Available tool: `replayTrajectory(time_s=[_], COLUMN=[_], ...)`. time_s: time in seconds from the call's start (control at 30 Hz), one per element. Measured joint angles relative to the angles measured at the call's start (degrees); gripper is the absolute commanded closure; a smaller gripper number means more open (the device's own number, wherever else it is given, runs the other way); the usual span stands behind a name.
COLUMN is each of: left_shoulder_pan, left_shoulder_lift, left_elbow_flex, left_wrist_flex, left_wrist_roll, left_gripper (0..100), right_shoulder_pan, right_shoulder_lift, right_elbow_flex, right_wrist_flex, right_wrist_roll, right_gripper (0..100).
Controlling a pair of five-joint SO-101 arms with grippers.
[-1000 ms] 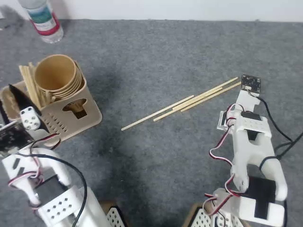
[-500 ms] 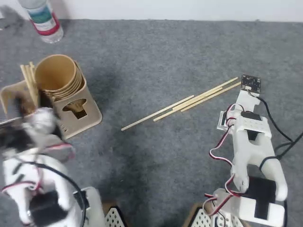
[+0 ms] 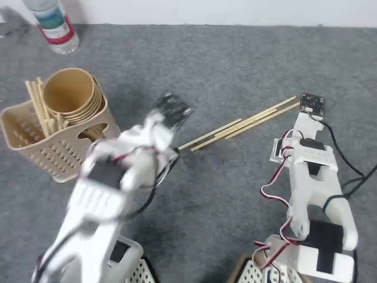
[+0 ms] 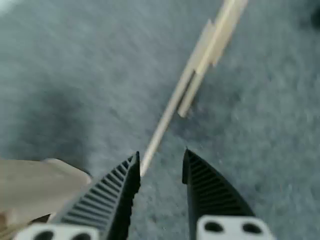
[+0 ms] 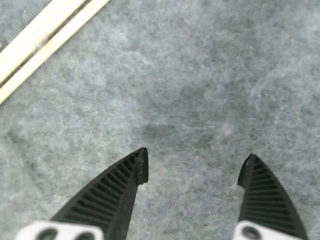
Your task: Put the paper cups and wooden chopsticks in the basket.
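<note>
Left gripper (image 4: 161,156) hung low over the grey mat (image 3: 235,53) at centre, jaws parted a narrow gap and holding nothing. The near-left tip of one loose chopstick ran in just between them, not pinched. The loose chopsticks (image 3: 247,122) lay flat in a thin bunch on the mat, slanting from centre out to far right, some touching side by side. Right gripper (image 5: 197,154) sat spread wide and empty over bare mat, just near of the bunch's far-right end.

The basket (image 3: 35,147) stood at left, with the stacked paper cups (image 3: 70,91) already in it and a few chopsticks (image 3: 38,103) upright against its far-left side. A water bottle (image 3: 53,20) stood far left, well apart.

Handling guess: the sticks were light, stiff, thin and smooth, so likely to roll or swing if nipped at the very tip. A grip across one stick further up, nearer its middle, looked safer. The neighbours lay close enough to get dragged along.
</note>
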Motion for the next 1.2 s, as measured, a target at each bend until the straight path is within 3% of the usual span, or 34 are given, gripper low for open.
replayTrajectory(time_s=[0.43,0.77,1.2], left_shoulder_pan=[5.71,5.71,2.9], left_shoulder_lift=[50.55,83.08,108.31], left_elbow_flex=[-30.51,-64.44,-101.36], left_wrist_flex=[-2.9,7.12,24.88], left_wrist_roll=[-1.05,-3.69,-7.03], left_gripper=[86,86,88], right_shoulder_pan=[0.0,0.0,0.0], right_shoulder_lift=[0.0,0.0,0.0], right_elbow_flex=[0.0,0.0,0.0], right_wrist_flex=[0.0,0.0,0.0], right_wrist_roll=[0.7,1.67,1.67], right_gripper=[70.0,70.0,70.0])
